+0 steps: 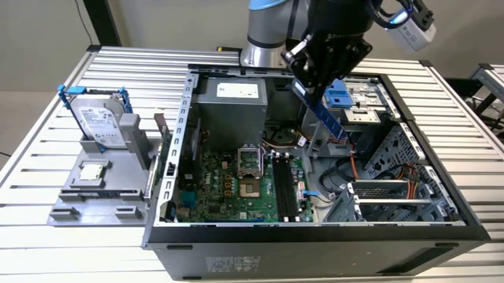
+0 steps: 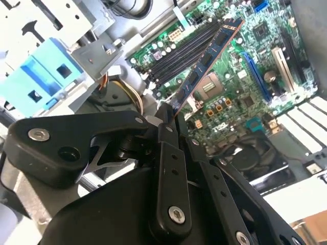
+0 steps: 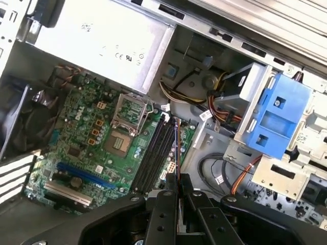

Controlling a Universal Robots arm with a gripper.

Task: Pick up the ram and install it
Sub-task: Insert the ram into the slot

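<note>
As it hangs over the open case (image 1: 315,250), the gripper (image 1: 303,87) pinches the ram (image 1: 327,121). A white printed label (image 1: 238,90) marks the silver box (image 1: 232,118).

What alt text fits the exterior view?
The end effector holds the ram tilted over the open computer case, not yet in the motherboard slots. A hard drive stands on a grey holder at the exterior view's left.

End effector (image 2: 167,121) clamps ram (image 2: 207,61), tilted over motherboard (image 2: 255,102) slots (image 2: 176,57).
</note>
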